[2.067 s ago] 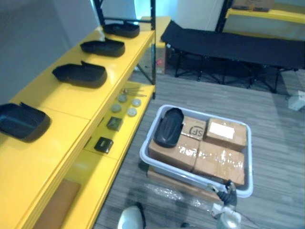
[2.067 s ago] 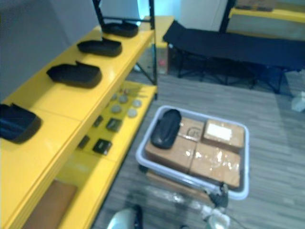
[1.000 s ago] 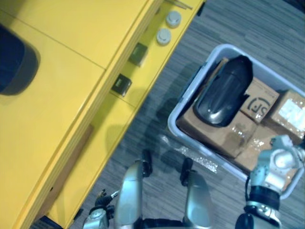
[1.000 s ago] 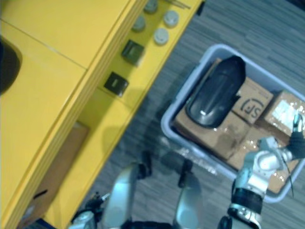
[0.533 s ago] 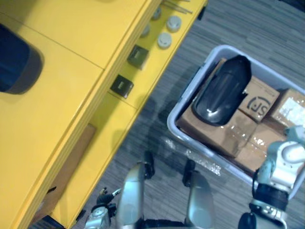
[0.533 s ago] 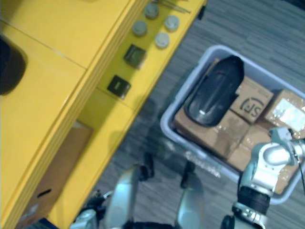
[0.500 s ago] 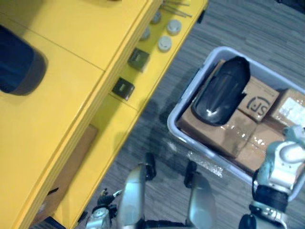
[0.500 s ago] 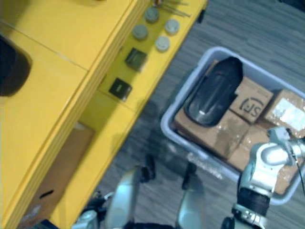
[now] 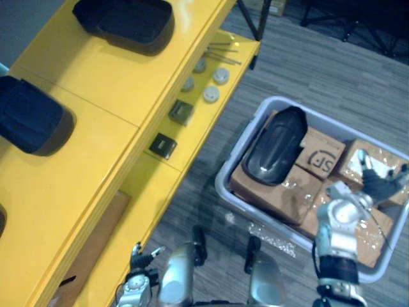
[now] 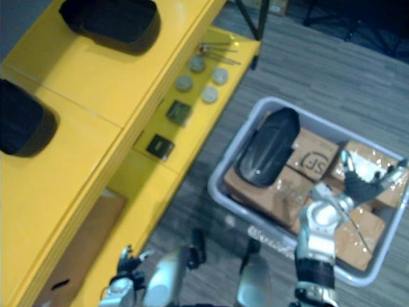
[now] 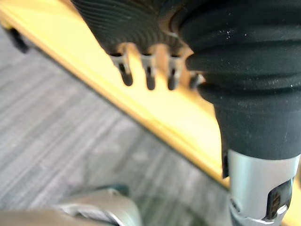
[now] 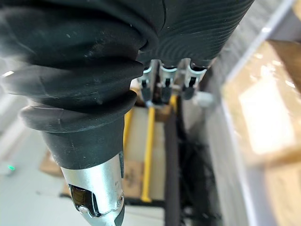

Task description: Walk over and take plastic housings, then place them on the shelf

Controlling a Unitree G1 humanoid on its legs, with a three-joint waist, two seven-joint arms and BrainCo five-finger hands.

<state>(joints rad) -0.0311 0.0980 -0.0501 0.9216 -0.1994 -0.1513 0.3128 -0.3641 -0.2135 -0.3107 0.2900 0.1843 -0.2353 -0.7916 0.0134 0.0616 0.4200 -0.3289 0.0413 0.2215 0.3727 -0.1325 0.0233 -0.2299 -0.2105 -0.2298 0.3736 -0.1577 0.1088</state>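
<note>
Camera has tipped up since half a second ago, so more shelf shows; the real move is the right hand (image 9: 377, 184), which has come up over the right end of the bin, fingers spread, holding nothing. The black plastic housing (image 9: 276, 146) to be taken lies lengthwise on the cardboard boxes (image 9: 275, 192) at the left end of the grey bin (image 9: 225, 192), well apart from that hand and not yet touched. The step in hand looks like the reach. To do it well, bring the hand leftward across the boxes, come down over the housing's middle and wrap the fingers round its narrow width, since the glossy rounded shell could slip from a tip pinch. Keep the wrist clear of the bin rim. The boxes fill the bin close together, taped tops up. The left hand (image 11: 149, 77) hangs low by the yellow shelf (image 9: 108, 109) edge, fingers relaxed and empty. At least three housings (image 9: 124, 22) (image 9: 32, 115) already sit on the top level, with bare yellow between them. The lower level holds round grey discs (image 9: 211, 94), small dark square parts (image 9: 181, 112) and thin rods (image 9: 223, 54).
</note>
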